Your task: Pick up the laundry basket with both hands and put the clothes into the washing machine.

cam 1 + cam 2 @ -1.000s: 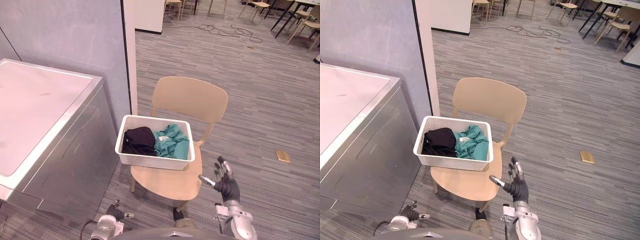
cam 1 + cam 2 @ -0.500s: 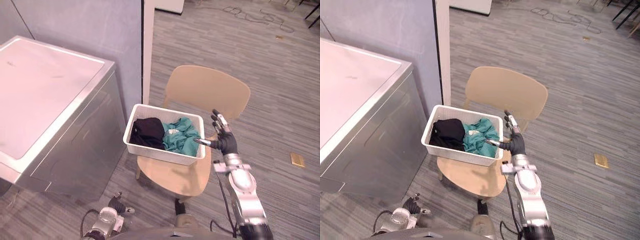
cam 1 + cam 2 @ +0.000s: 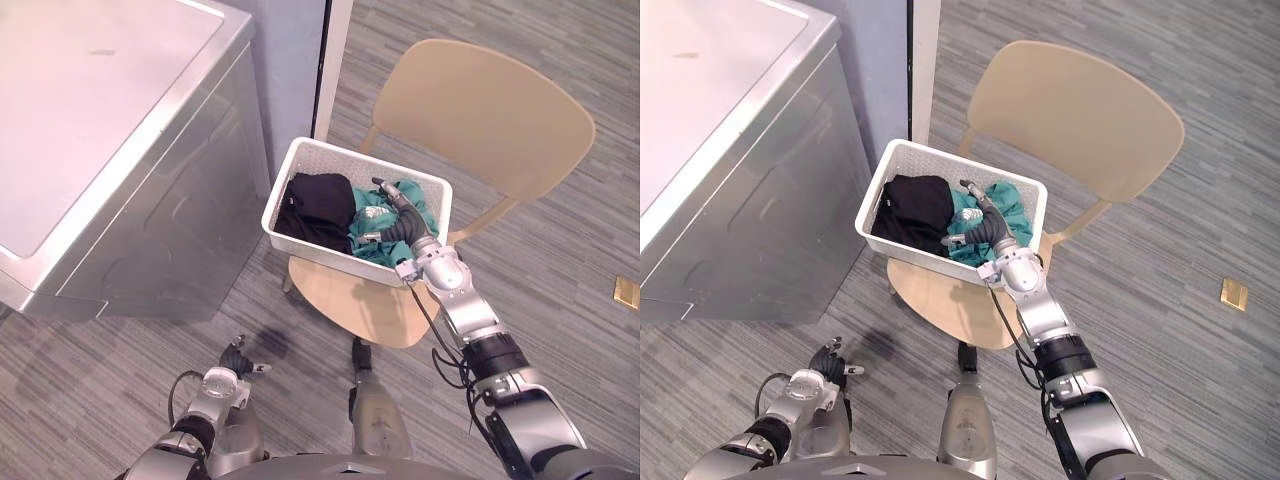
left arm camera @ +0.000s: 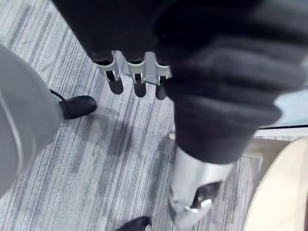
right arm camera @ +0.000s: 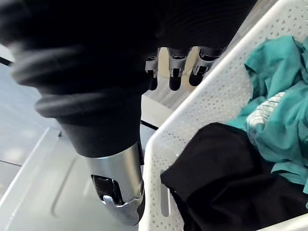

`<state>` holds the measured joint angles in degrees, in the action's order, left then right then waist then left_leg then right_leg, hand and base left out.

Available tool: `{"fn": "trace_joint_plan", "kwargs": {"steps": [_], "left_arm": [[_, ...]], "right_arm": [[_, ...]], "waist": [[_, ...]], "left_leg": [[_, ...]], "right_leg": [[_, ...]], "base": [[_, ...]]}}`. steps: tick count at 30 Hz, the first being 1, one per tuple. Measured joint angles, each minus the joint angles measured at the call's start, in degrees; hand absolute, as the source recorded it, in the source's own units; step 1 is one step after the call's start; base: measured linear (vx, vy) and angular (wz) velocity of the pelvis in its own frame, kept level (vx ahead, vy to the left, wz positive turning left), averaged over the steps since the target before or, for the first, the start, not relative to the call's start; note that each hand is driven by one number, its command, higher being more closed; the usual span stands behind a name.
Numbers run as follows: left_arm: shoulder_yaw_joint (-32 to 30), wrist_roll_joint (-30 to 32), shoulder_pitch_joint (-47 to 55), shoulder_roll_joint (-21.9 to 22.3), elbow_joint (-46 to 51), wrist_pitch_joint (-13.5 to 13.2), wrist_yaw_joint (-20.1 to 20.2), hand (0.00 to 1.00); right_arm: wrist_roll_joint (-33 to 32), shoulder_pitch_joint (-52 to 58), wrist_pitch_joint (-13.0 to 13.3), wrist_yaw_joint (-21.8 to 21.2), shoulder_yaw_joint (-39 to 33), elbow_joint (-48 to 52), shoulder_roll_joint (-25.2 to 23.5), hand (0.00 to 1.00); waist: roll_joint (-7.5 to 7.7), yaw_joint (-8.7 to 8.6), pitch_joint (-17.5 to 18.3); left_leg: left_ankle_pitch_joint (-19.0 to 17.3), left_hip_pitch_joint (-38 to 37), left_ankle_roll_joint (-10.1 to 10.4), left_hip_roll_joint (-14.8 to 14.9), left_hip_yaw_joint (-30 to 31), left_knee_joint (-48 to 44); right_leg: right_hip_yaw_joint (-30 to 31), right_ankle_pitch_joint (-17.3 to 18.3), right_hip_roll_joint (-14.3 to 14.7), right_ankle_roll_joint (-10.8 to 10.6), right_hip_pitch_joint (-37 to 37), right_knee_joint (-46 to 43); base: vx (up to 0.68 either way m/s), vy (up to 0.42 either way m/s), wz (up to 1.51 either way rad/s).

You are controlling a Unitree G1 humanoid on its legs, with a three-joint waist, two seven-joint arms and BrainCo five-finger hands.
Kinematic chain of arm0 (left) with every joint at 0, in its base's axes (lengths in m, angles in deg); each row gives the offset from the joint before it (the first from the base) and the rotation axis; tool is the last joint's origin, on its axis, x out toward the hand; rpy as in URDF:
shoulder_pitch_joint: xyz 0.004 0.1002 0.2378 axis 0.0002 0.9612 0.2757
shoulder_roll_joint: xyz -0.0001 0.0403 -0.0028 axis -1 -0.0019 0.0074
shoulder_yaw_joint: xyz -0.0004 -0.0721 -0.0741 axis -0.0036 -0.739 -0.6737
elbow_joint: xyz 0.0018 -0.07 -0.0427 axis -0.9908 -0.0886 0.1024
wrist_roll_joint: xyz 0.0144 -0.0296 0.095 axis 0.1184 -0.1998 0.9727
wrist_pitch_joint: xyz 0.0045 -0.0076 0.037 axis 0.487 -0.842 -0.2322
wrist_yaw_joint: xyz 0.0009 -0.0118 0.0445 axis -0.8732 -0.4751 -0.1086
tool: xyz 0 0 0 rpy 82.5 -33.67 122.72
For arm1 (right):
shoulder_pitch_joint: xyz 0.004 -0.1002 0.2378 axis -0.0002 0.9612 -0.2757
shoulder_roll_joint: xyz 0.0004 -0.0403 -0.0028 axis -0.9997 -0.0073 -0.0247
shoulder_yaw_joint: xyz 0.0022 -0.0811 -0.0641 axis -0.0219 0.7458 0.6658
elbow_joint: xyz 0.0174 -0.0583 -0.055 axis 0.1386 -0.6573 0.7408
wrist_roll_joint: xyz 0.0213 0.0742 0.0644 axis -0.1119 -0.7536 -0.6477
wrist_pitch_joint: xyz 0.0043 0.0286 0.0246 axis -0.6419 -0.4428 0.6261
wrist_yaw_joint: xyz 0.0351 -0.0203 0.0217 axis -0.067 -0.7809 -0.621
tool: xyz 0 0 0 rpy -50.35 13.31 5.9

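A white perforated laundry basket (image 3: 320, 252) stands on the seat of a tan chair (image 3: 480, 100). It holds a black garment (image 3: 318, 200) on its left and a teal garment (image 3: 418, 196) on its right. My right hand (image 3: 400, 228) reaches in over the basket's near right rim and hovers open above the teal garment. In the right wrist view its fingers (image 5: 171, 72) point past the basket's wall (image 5: 216, 91), with the black garment (image 5: 226, 168) below. My left hand (image 3: 232, 360) hangs low near the floor, relaxed and holding nothing.
The silver washing machine (image 3: 100, 130) stands left of the chair with its flat lid down. A grey partition with a white post (image 3: 335, 40) rises behind the basket. A small tan floor plate (image 3: 627, 292) lies on the carpet at the right.
The camera has tilted down and come closer. My right hand has moved from beside the basket's right end to over the teal garment inside it. The left hand stays low.
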<state>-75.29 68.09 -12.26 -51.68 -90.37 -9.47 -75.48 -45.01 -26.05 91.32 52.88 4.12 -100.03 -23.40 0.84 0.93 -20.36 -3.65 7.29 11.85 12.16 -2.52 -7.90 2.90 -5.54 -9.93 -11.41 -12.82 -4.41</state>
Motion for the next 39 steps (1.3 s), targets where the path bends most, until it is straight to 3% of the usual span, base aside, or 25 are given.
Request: {"fn": "trace_joint_plan", "kwargs": {"steps": [12, 18, 39], "left_arm": [[-2.8, -2.7, -1.3, -0.6, 2.6, -0.1, -1.5, 0.0], [-3.2, -4.8, -2.2, -0.5, 3.1, -0.6, -2.1, 0.0], [-3.9, -10.0, -5.6, -0.6, 4.4, -1.8, -4.4, 0.0]], "right_arm": [[6.2, -14.9, -0.7, -0.3, 5.1, -10.0, 2.5, 0.0], [6.2, -21.2, -1.2, 0.1, 5.5, -14.5, 2.8, 0.0], [8.3, -34.8, -2.4, 2.7, 7.0, -28.3, 2.8, 0.0]], "waist": [[0.0, 1.48, -4.8], [0.19, 2.21, -6.2], [0.47, 4.16, -7.4]], "left_leg": [[1.5, 3.8, 0.0, -0.1, 0.9, 0.1], [2.7, 6.0, 0.1, -0.1, 1.1, 0.6], [5.8, 15.0, 0.3, 0.0, 4.5, 1.2]], "right_leg": [[-0.4, -1.0, 0.1, 0.3, -3.4, -0.4], [-0.5, -1.9, 0.1, 0.4, -5.6, -0.2], [-3.4, -5.0, 0.2, 0.9, -11.5, 2.4]], "base": [[-0.02, -0.001, 0.03], [-0.01, 0.002, 0.02], [-0.02, 0.001, 0.07]]}}
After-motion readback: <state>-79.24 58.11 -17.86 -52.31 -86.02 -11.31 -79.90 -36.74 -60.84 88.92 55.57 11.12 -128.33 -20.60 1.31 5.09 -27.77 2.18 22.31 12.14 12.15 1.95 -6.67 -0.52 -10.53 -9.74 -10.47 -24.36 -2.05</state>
